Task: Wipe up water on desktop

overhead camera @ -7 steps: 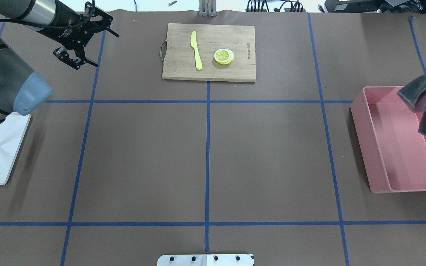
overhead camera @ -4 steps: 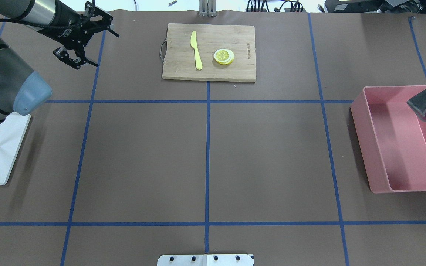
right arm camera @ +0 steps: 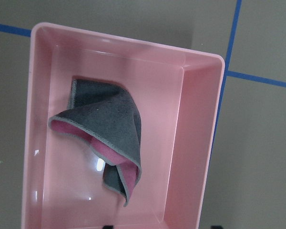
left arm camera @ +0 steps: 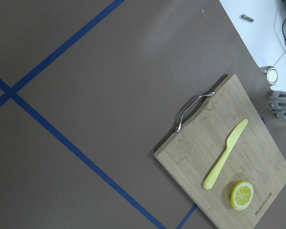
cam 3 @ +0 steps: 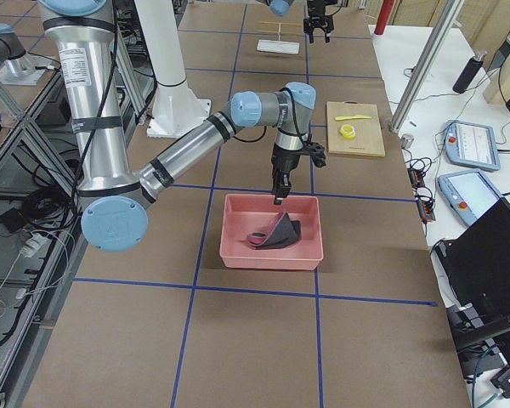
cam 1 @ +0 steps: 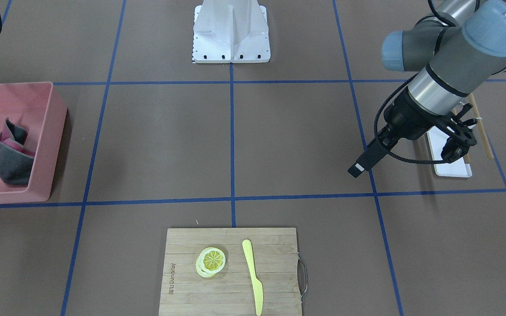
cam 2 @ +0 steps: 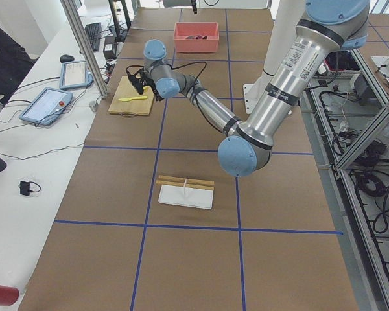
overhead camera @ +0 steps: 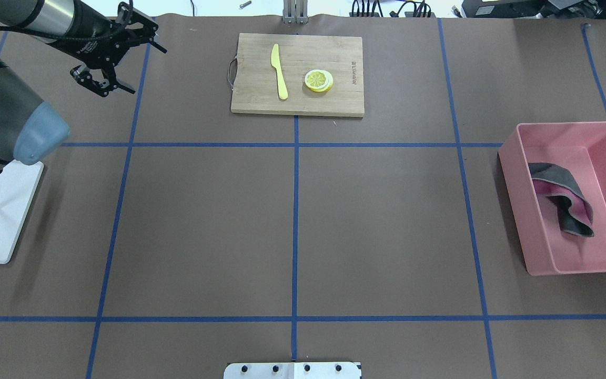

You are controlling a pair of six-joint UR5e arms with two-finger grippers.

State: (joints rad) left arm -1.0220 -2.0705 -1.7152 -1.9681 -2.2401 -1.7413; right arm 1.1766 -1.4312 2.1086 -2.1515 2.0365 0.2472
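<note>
Now, cloth (right arm camera: 109, 124): loose in pink bin (right arm camera: 193, 143), so wiping seems finished.
Right gripper (cam 3: 277, 191): fingers apart, empty, above bin.
Left gripper (overhead camera: 107, 83): spread, empty, aside.

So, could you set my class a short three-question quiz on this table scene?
1. True or false: the cloth lies inside the bin.
2. The knife lies: A in the bin, B on the board, C under the cloth.
3. Fill in: the left hand is open and holds ____.

Key: 1 true; 2 B; 3 nothing.
</note>
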